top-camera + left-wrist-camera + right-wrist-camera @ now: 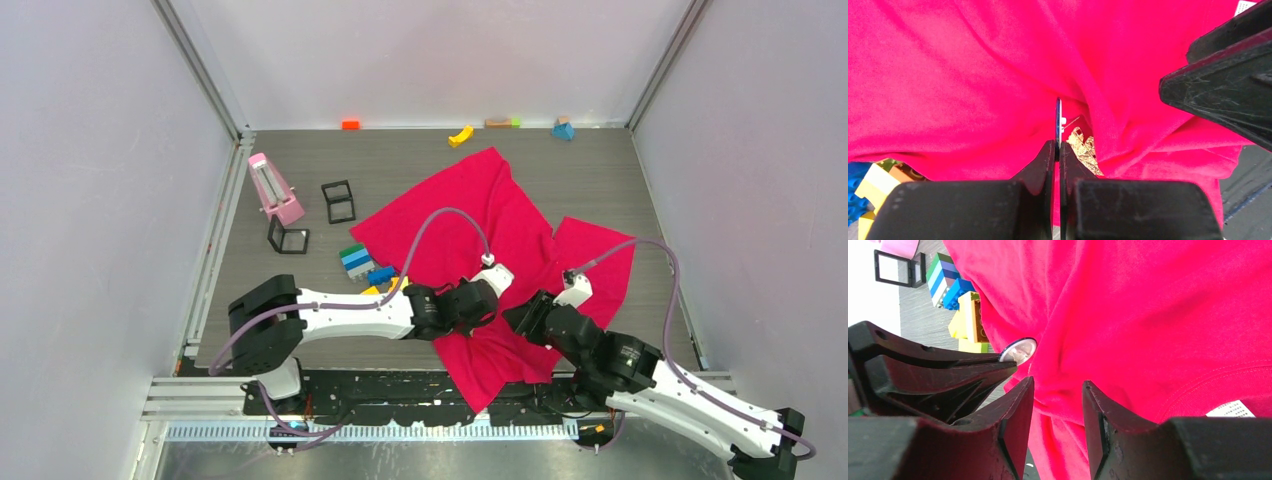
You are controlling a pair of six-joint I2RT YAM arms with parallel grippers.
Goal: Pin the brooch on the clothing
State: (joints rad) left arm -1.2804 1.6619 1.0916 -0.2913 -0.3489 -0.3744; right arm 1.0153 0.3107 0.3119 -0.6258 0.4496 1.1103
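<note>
Near edge: left gripper [1058, 150] clenched on the brooch [1058, 117], a thin disc seen edge-on against the clothing [500, 220]; right gripper [1058, 395] just beside it, fingers parted over a fold; the crimson shirt lies crumpled on a grey wood-grain table [600, 170]; toy blocks [460, 136] line the pale back wall [430, 50].

No lettering can be read; print on the white neck label [1230, 409] of the clothing [1148, 300] is blurred.

Parted claw [1057, 410] over shirt [1148, 315], perhaps brooch [1019, 349]
</note>
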